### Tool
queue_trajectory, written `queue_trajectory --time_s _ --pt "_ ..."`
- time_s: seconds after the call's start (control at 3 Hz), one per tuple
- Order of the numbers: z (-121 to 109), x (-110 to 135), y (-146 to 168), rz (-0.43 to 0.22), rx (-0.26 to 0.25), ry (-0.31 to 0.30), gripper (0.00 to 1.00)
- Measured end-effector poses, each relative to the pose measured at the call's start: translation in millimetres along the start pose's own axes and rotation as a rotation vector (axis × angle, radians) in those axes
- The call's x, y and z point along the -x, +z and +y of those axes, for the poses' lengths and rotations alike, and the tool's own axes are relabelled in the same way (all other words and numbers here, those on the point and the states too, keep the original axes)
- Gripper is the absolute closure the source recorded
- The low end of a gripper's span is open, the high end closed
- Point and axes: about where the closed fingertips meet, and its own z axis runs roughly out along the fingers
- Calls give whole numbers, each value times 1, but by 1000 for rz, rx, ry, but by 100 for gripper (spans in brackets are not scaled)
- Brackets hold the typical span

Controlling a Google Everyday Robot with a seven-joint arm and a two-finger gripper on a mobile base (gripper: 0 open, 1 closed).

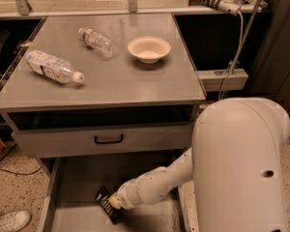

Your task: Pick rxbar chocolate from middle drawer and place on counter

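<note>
The middle drawer [77, 178] is pulled out low in the camera view, a grey tray with a flat floor. The rxbar chocolate [103, 197], a small black wrapper with white print, is held just above the drawer floor. My gripper [111, 208] reaches down into the drawer at the end of the white arm and sits right at the bar, covering its near end. It holds the bar. The counter [121, 81] is the grey tabletop above.
Two plastic water bottles [52, 66] [97, 41] lie on the counter, with a white bowl [149, 48] at the back right. A closed drawer front with a black handle [108, 139] sits above the open drawer. My bulky white arm body [237, 168] fills the lower right. A shoe [7, 221] is at the lower left.
</note>
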Motion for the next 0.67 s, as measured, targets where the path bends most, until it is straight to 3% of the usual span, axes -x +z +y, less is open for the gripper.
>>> queue_trajectory --time_s 0.67 --pt "8 3 -57 13 -41 26 100"
